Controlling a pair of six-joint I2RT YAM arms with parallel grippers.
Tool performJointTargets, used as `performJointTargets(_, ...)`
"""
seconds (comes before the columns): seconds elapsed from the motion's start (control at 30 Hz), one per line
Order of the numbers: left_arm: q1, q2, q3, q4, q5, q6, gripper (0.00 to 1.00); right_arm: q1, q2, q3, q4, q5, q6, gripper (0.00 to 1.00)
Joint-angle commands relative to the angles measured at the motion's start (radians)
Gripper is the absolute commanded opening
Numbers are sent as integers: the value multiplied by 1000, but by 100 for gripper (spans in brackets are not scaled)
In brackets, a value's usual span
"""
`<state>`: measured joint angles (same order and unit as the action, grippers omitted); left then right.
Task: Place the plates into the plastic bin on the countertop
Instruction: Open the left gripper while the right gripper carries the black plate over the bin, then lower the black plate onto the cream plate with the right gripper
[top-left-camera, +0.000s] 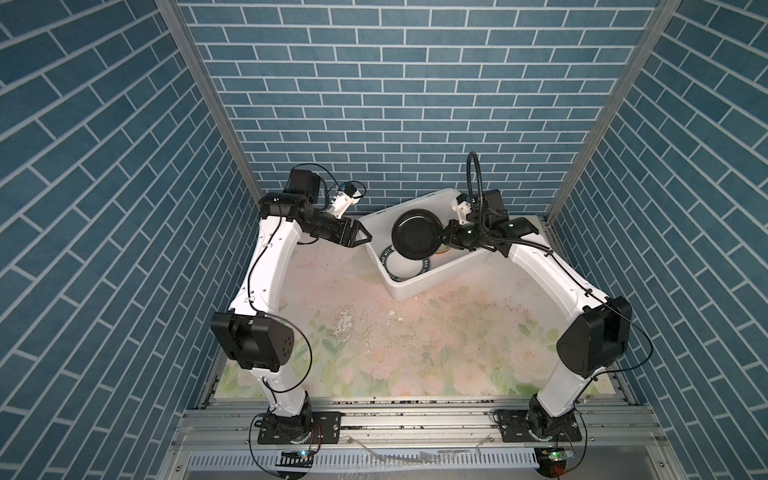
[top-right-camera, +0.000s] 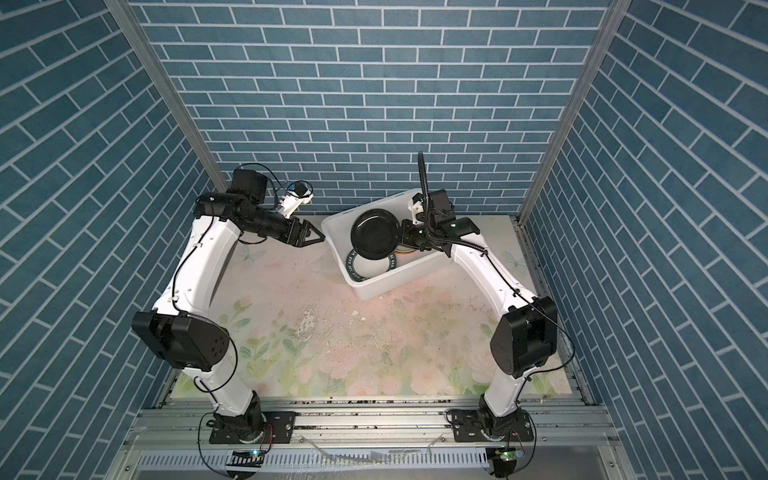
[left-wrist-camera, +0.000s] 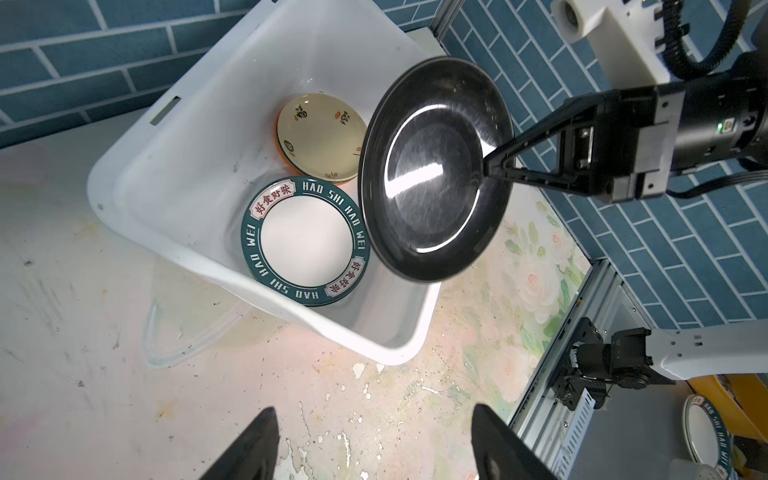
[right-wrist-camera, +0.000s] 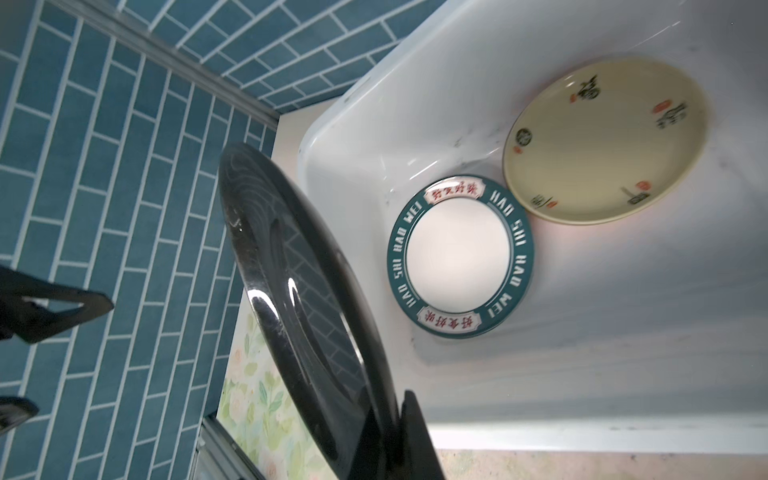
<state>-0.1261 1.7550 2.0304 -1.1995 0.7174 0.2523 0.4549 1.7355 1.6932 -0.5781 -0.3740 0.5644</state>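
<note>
While the bin sits back right on the bench, it holds a lettered plate and a cream plate, perhaps atop an orange plate | right end effector clamped on the black plate rim, plate tilted above the bin | left end effector spread wide, empty, beside the bin.

We note bright overhead light; white glare streaks on black plate; soft shadows inside bin; brick walls splay toward top-view edges; right wrist view slightly blurred.
</note>
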Motion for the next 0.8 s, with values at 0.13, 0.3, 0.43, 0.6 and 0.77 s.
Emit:
performJointTargets(0.13, -3, -79, -8, -32, -66, 64, 75, -47, 3, 17, 68, 93, -13, 0)
performJointTargets(0.3, -4, -132, -34, -50, -47, 118, 75, -64, 53, 56, 63, 191, -35, 0)
performJointTargets(0.43, -4, -145, -30, -68, -69, 142, 76, -77, 116, 101, 63, 213, -46, 0)
performJointTargets(0.6, -4, -158, -40, -81, -90, 184, 82, -88, 188, 148, 68, 219, -57, 0)
performJointTargets(0.77, -4, -155, -39, -62, -84, 148, 82, -103, 232, 151, 93, 212, -52, 0)
